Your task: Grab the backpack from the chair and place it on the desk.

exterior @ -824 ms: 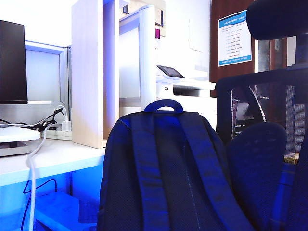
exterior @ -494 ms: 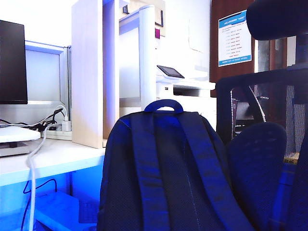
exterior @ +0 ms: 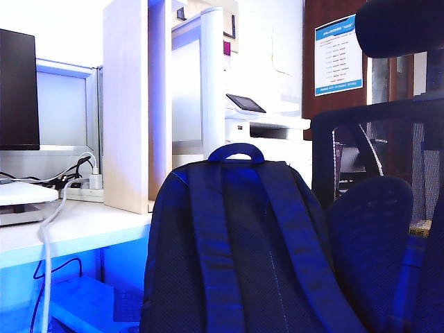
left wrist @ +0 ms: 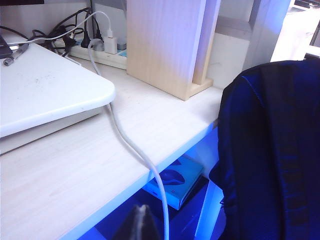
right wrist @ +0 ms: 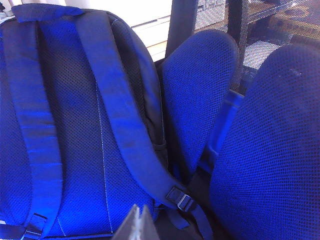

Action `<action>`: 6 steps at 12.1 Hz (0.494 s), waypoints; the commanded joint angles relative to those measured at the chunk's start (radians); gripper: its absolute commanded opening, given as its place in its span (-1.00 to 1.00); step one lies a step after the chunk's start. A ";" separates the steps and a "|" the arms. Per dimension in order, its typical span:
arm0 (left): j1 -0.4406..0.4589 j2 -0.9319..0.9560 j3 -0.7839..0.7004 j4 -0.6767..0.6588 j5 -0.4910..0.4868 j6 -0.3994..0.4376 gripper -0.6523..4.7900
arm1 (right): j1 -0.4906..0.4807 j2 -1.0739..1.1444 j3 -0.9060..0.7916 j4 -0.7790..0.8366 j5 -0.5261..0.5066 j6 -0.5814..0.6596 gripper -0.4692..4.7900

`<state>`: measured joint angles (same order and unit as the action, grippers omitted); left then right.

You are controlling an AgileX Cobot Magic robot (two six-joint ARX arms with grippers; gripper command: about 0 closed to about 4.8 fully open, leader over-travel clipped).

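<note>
Dark blue cloth fills the front of the exterior view: the backpack stands upright on the chair, with its two padded straps facing the camera and its blue loop handle up at 12 o'clock. So the job has not started yet. Nothing has been grabbed and nothing has been lifted. In the left wrist view, the left gripper shows only as a dark tip low in the picture, hanging over the edge of the counter, and its fingers are pressed together with nothing between them. The backpack sits at about 3 o'clock from that tip, well apart from it. In the right wrist view, the right gripper is also just a pale tip, with its fingers pressed together and empty. It hangs near the bottom of the backpack, close to a strap buckle, but I cannot tell if it touches. The chair's round cushion leans just beside the backpack at about 2 o'clock. In the exterior view, the white counter runs off at 9 o'clock with a white cable lying across it and a pale wood divider standing on it. All of the work is still left: open the fingers, take hold of the backpack, lift it off the chair, and set it on the counter.
</note>
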<state>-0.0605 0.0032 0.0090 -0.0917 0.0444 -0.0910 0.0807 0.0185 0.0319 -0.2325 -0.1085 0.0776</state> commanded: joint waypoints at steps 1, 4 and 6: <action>0.000 0.000 0.000 0.011 0.071 -0.003 -0.78 | 0.000 0.000 -0.003 0.004 0.002 0.001 -0.84; 0.000 0.000 0.000 0.012 0.192 -0.003 -0.78 | 0.000 0.000 -0.002 0.005 -0.013 0.002 -0.85; 0.000 0.000 0.000 0.014 0.269 -0.003 -0.78 | 0.000 0.000 -0.002 0.005 -0.054 0.002 -0.85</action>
<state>-0.0605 0.0032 0.0093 -0.0917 0.2695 -0.0914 0.0807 0.0185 0.0319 -0.2302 -0.1349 0.0776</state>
